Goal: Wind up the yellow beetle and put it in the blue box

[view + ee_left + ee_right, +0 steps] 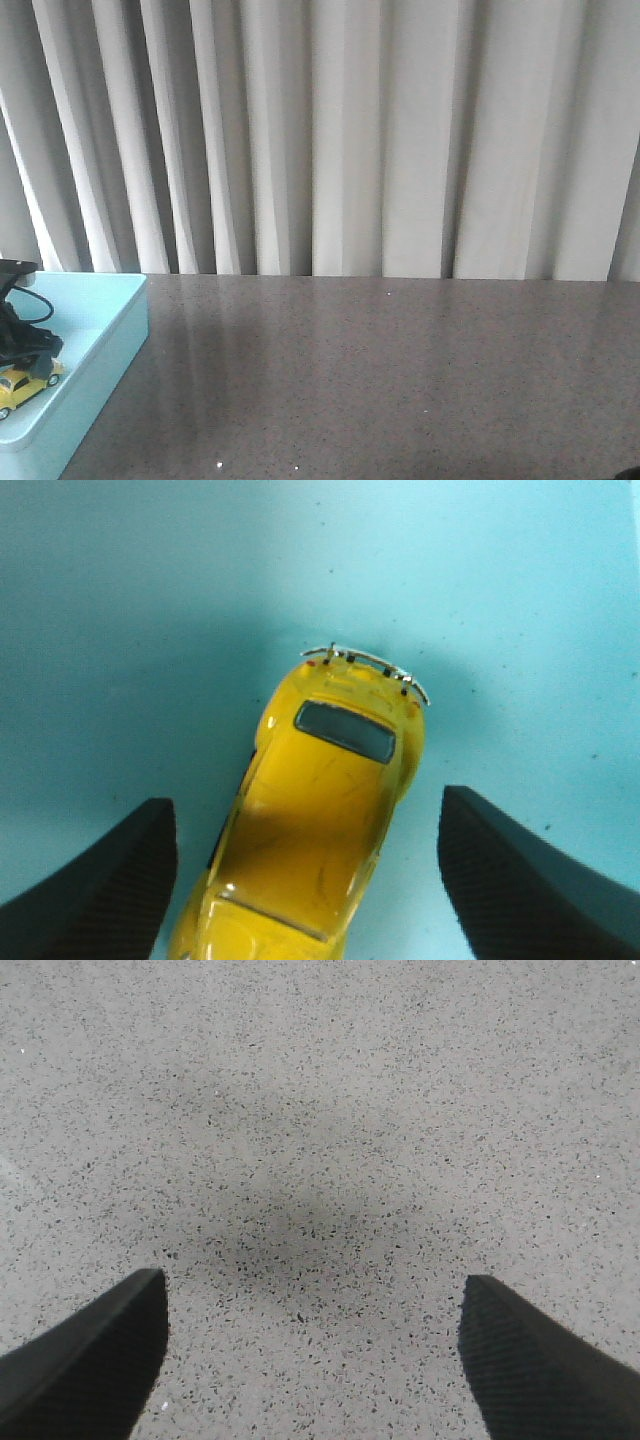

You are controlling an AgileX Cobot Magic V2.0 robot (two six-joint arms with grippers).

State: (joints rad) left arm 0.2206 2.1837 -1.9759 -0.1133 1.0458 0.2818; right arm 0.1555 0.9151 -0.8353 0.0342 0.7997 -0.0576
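— Where's the toy from where you stand?

— The small bright yellow beetle car (18,386) sits on the floor of the big pale blue tray-like box (95,345), at the table's left edge. The left gripper (305,880) hangs right over it, black fingers (95,890) spread wide on either side of the car, with a gap showing on both sides. It isn't clamped on anything.

— Which way is the car turned?

— In the wrist camera I see its roof, a dark window and a silver bumper pointing away from the fingers.

— And the other arm?

— The right gripper (310,1360) is over the bare grey speckled tabletop (320,1110), its jaws wide apart, empty. Pale pleated curtains (340,130) hang behind the table.
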